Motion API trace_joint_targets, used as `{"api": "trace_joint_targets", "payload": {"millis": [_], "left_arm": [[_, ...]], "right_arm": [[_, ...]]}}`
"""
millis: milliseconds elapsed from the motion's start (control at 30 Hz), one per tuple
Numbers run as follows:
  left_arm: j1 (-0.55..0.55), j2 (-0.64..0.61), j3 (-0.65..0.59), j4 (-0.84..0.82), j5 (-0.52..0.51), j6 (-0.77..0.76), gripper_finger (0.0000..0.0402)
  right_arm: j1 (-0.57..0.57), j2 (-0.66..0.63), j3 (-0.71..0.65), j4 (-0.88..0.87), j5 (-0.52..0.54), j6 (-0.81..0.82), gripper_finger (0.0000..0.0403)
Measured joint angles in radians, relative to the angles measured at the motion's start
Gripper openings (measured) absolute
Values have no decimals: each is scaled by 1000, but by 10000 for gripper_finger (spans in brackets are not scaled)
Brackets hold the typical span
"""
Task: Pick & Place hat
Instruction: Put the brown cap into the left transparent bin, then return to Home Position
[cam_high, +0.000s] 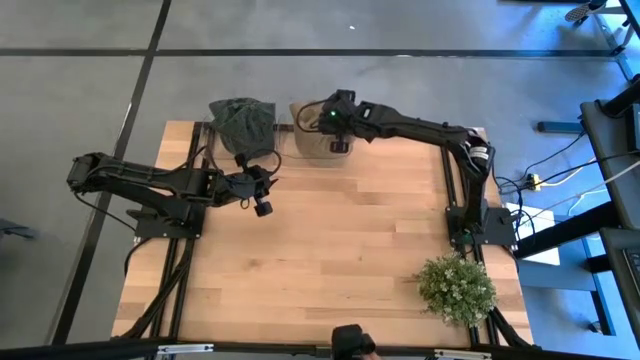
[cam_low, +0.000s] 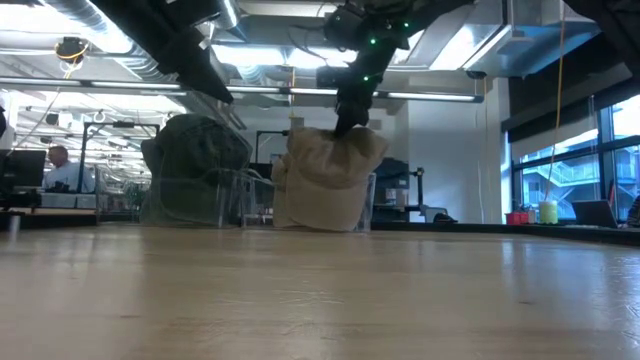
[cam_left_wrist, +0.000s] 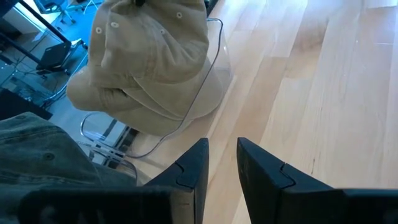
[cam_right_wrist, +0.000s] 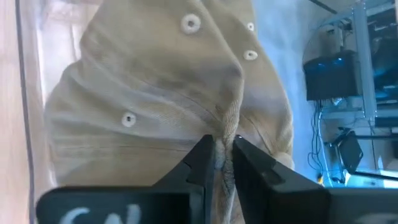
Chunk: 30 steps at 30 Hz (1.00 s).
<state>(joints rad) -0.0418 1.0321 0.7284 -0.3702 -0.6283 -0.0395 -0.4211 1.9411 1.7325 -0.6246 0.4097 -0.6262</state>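
The tan hat (cam_high: 318, 138) sits at the far edge of the desk (cam_high: 330, 250), a little right of the middle of that edge, sitting in a clear bin (cam_left_wrist: 214, 81) so that its crown bulges upward. The right tool (cam_right_wrist: 222, 155) is down on top of it, its two dark fingers (cam_right_wrist: 200, 163) drawn close together with a seam of the tan fabric pinched between them; in the low view the arm comes straight down onto the top of the hat, where the cloth bunches up around the tool.

Just beside the tan hat, towards the far left corner, a second hat (cam_high: 242, 124) of dark green cloth rests in its own clear bin, the two nearly touching.

The left tool (cam_high: 262, 192) hovers over the desk near the green hat, well apart from the tan one. Its fingers (cam_left_wrist: 189, 171) stand a narrow gap apart with bare wood showing between them, and it has hold of nothing.

A small green plant (cam_high: 457, 288) stands near the right front corner of the desk. Beyond the far edge, off to the left in the room, a person (cam_low: 58, 168) sits at a workstation.
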Motion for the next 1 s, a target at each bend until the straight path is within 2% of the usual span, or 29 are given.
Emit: {"api": "trace_joint_targets", "payload": {"millis": [133, 400, 467, 600, 667, 767, 900, 1000], "left_arm": [[0, 0, 0, 0, 0, -10, 79], [0, 0, 0, 2, -25, -18, 99], [0, -8, 0, 2, -29, 8, 99], [0, -56, -36, 52, -52, 1, 98], [-8, -115, -91, 122, -48, 1, 98], [-26, -229, -182, 249, -12, 29, 98], [-26, -396, -280, 370, 101, 78, 98], [-7, -508, -300, 366, 131, 61, 98]], "right_arm": [[18, -4, 0, 20, 48, 22, 89], [76, -8, 47, -33, 268, 33, 217], [96, -32, 63, -88, 210, 78, 239], [127, -156, 43, -214, -59, 241, 263], [135, -238, -14, -263, -148, 302, 267], [157, -393, -169, -216, -170, 381, 268], [222, -633, -468, -26, -171, 502, 267], [279, -794, -683, 137, -170, 553, 267]]}}
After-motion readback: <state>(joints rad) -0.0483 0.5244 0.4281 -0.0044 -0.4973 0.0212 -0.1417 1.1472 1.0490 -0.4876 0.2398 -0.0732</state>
